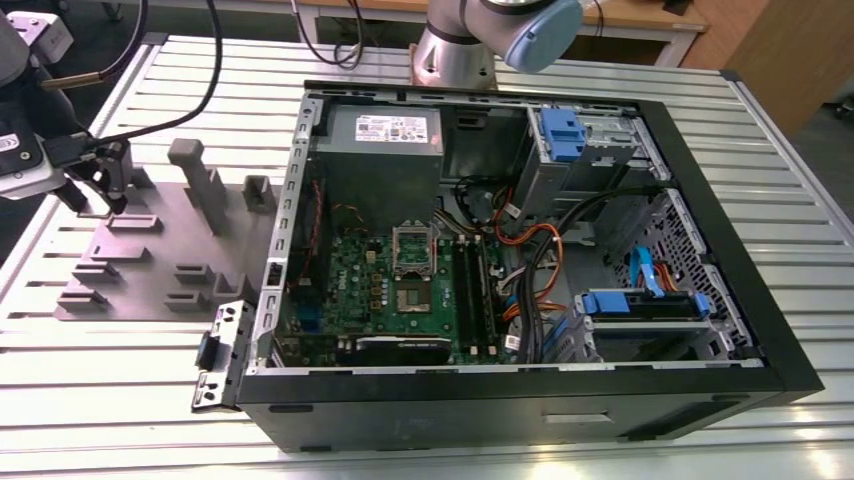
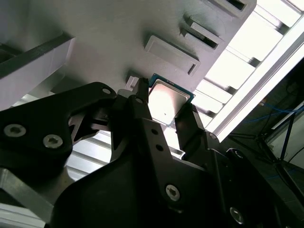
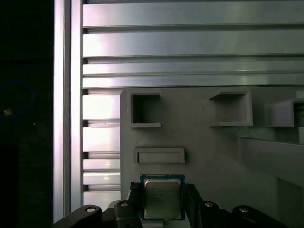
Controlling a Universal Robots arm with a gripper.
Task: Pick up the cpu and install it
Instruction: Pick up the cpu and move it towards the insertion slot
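Note:
The cpu (image 3: 162, 198) is a small square chip with a silvery top and a thin blue-green rim. It sits between my two black fingers at the edge of the grey fixture plate (image 3: 209, 142). My gripper (image 3: 164, 190) has a finger pressed against each side of the chip, and the second wrist view shows the cpu (image 2: 167, 100) clamped the same way in the gripper (image 2: 164, 97). In the exterior view the gripper (image 1: 96, 207) hangs low over the far corner of the plate (image 1: 160, 270), at the exterior view's left. The socket frame (image 1: 415, 245) lies on the green motherboard inside the open computer case (image 1: 534, 400).
Grey plastic blocks (image 1: 200, 175) and pockets rise from the fixture plate beside the gripper. The case's left wall (image 1: 287, 230) stands between the plate and the motherboard. Cables (image 1: 534, 250), drive cages (image 1: 641, 310) and a power supply (image 1: 384, 135) crowd the case. Everything rests on a slatted aluminium table (image 1: 134, 400).

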